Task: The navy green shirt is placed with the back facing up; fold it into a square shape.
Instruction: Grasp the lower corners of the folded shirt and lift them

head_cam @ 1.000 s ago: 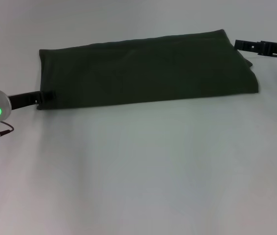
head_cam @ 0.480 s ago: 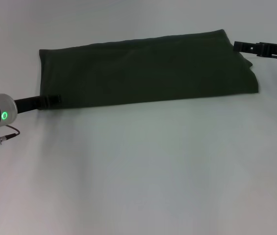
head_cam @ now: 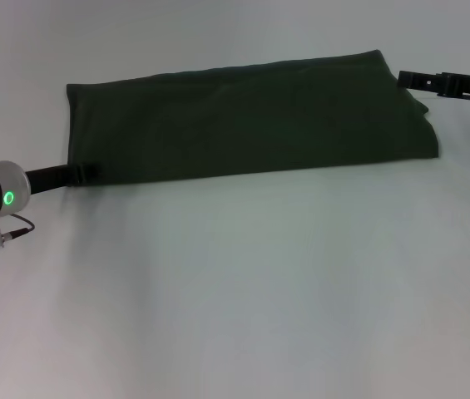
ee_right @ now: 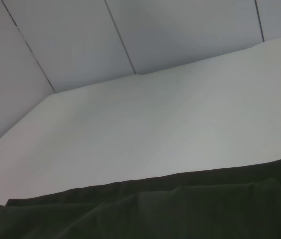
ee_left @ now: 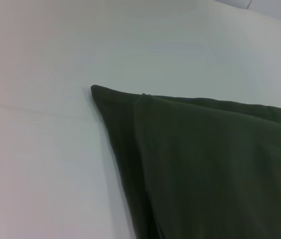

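Lying flat as a long folded band, the navy green shirt [head_cam: 251, 116] shows layered edges; left gripper [head_cam: 85, 172] and right gripper [head_cam: 409, 80] sit at its ends, finger states unclear.

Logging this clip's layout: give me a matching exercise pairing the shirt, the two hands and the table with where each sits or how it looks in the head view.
Things:
1. navy green shirt
2. left hand
3. right hand
4. table

Descriptions:
A. at the shirt's far right corner
B. pale bare surface under everything
C. at the shirt's near left corner
D. folded into a long dark band

Pairs: 1-D, 2-C, 3-A, 4-B
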Available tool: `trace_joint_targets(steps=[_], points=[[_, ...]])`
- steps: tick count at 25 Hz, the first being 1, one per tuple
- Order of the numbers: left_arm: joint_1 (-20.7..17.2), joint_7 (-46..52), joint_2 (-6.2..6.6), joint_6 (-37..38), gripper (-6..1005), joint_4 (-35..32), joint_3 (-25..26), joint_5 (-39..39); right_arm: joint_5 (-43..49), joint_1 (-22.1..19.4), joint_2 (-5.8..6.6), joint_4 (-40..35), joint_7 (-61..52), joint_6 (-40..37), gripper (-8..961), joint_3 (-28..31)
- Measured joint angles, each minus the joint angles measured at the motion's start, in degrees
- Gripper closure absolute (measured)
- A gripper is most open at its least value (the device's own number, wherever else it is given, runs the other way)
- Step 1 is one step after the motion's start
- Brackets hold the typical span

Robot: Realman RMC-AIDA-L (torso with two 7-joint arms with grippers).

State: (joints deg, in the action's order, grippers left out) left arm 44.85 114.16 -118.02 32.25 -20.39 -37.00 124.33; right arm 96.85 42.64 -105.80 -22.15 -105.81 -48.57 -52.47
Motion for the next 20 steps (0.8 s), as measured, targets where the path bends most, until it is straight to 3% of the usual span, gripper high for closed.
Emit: trace_joint_targets(steps=[4,9,20], points=[[0.11,-0.1,-0.02,-0.63,551,0.23,0.0,0.31,0.0,-0.01,-0.03,0.06,-0.01,0.0,84,0.0],[0.19,-0.45,-0.02,-0.85,714,0.55,-0.51,0.38,0.0,-0.01,-0.05,0.1,-0.01,-0.01,85,0.0],[0.36,-0.95,-0.01,-1.86,840,0.61,-1.61,0.39,0.0,-0.11,-0.09,0.44,-0.01,-0.18,86,0.13]])
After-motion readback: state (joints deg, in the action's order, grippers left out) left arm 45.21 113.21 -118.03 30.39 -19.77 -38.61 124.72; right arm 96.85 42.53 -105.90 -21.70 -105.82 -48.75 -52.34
